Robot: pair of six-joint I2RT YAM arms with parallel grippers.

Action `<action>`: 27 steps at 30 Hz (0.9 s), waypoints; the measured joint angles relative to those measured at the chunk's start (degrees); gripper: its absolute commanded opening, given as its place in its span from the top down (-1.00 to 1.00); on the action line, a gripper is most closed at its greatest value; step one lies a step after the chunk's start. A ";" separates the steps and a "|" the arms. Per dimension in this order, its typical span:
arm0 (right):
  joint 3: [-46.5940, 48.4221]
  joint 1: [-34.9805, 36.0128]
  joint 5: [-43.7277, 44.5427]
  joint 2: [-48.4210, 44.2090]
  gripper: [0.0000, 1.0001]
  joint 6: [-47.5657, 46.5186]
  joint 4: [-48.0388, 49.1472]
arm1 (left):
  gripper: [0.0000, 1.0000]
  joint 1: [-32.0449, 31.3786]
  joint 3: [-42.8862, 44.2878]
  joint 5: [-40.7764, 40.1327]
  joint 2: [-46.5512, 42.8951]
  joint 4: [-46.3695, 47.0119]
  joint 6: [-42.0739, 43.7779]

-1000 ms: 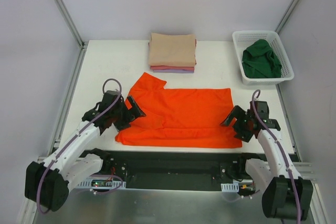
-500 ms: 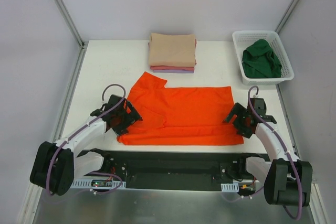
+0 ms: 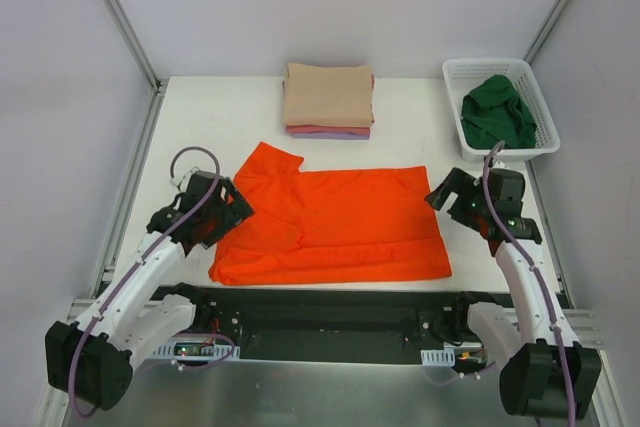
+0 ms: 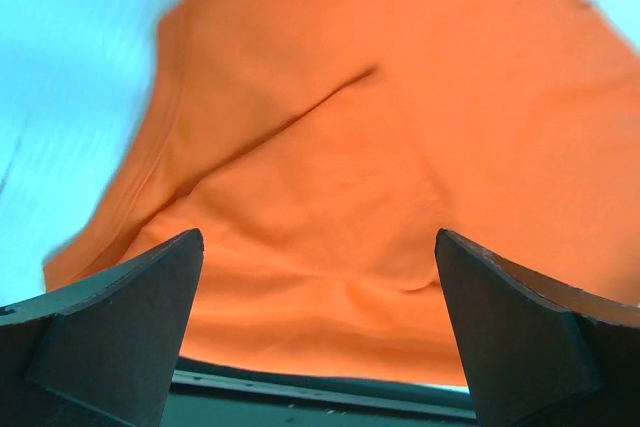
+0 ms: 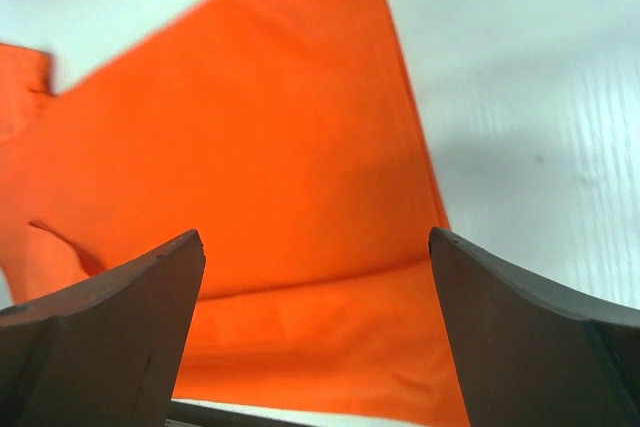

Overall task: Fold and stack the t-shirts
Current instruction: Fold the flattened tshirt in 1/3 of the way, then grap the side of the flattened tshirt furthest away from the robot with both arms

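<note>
Top external view: the orange t-shirt lies spread flat at the near middle of the white table, 1 sleeve poking out toward the far left corner and a long crease running close to its near hem. The left gripper sits at the shirt's left edge, the right gripper at its far right corner, and the cloth lies loose between the 2 of them. Over to the left wrist camera: both dark fingers stand as wide apart as can be, orange cloth filling the gap beyond them, and nothing is pinched. Whether the tips touch the cloth, I cannot tell. On the right wrist camera it's the same picture: fingers spread wide with nothing in their grasp, the shirt's straight right edge running down between them and bare table to the right of it. Back on top, at the far middle of the table, sits a neat stack of 3 folded shirts: the beige t-shirt on top, the pink t-shirt under it and the lavender t-shirt at the bottom. In the far right corner, the white mesh basket holds the dark green t-shirt, crumpled in a heap.
</note>
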 measured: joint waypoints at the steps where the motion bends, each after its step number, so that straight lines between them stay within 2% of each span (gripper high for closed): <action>1: 1.01 0.00 -0.76 0.50 -0.93 0.04 1.27 | -0.98 0.00 2.08 -0.92 0.39 -0.24 0.55; 4: 5.11 0.02 -3.19 4.74 -0.93 -0.04 4.37 | -0.98 0.02 12.39 -4.44 6.03 -1.14 3.72; 8: 12.66 0.87 -3.96 13.97 -0.93 -1.68 5.95 | -0.98 0.81 29.66 -7.61 21.40 0.70 10.88; 13: 23.17 3.19 -2.62 26.21 -0.93 -5.73 5.03 | -0.97 5.27 46.88 -4.39 42.86 2.32 20.85; 16: 28.46 4.33 -0.96 33.27 -0.93 -8.52 4.87 | -0.87 8.00 55.36 -1.51 55.69 2.80 26.64; 20: 30.91 4.57 0.68 38.69 -0.93 -11.32 4.24 | -0.70 9.73 62.14 2.54 66.36 2.01 32.17; 24: 31.01 4.57 2.49 41.48 -0.93 -13.51 3.06 | -0.41 9.64 68.39 6.05 74.36 1.66 35.52; 27: 31.01 4.57 2.97 42.60 -0.93 -14.34 2.84 | -0.33 9.57 71.71 8.15 78.47 1.62 36.37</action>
